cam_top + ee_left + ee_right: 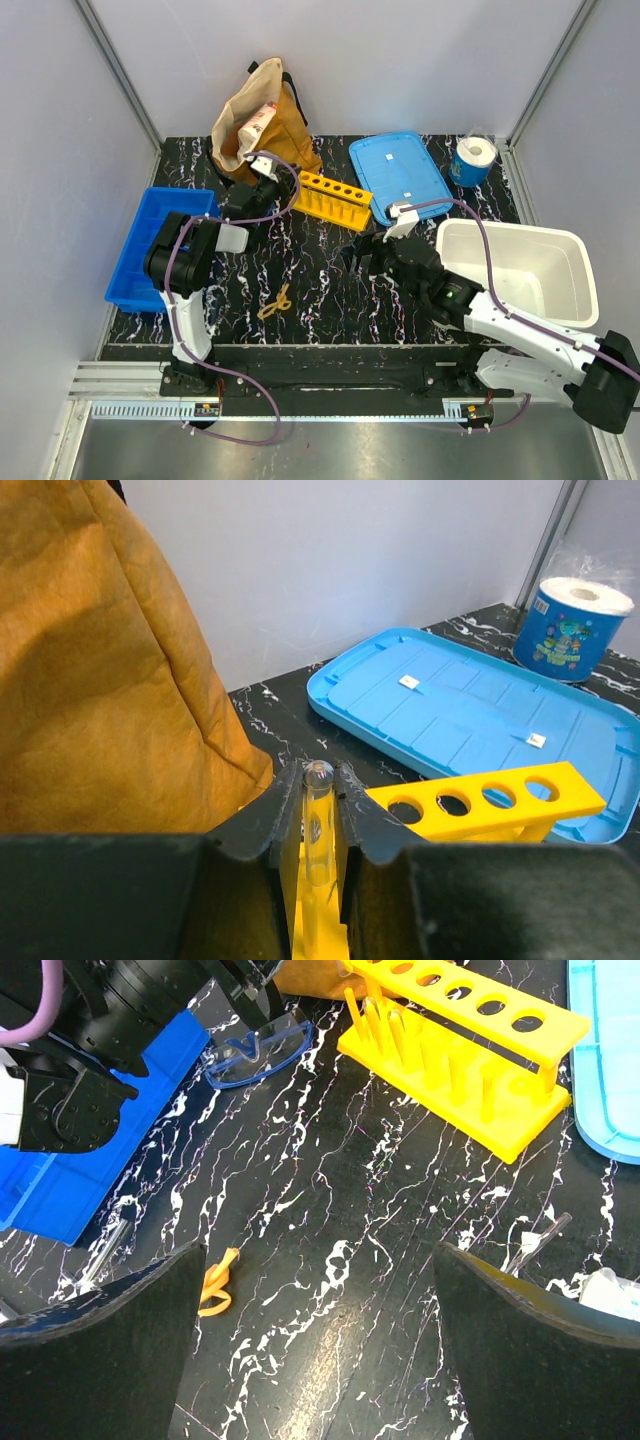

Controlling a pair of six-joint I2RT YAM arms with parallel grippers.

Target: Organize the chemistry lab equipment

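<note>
My left gripper (318, 772) is shut on a thin clear tube (318, 825), its rounded end level with the fingertips. It hangs over the left end of the yellow tube rack (487, 798), close to the tan bag (100, 680). In the top view the left gripper (272, 190) sits at the rack's (335, 198) left end. My right gripper (318, 1250) is open above bare table, holding nothing. The small yellow looped piece (218, 1282) lies just past its left finger. Clear goggles with a dark-blue frame (255, 1052) lie under the left arm. Another clear tube (103, 1257) rests by the blue bin.
A blue bin (140, 250) stands at the left and a white tub (520, 265) at the right. A blue lid (400, 175) lies behind the rack, with a paper roll (473, 158) at the back right. A thin clear tube (540, 1237) lies near my right finger.
</note>
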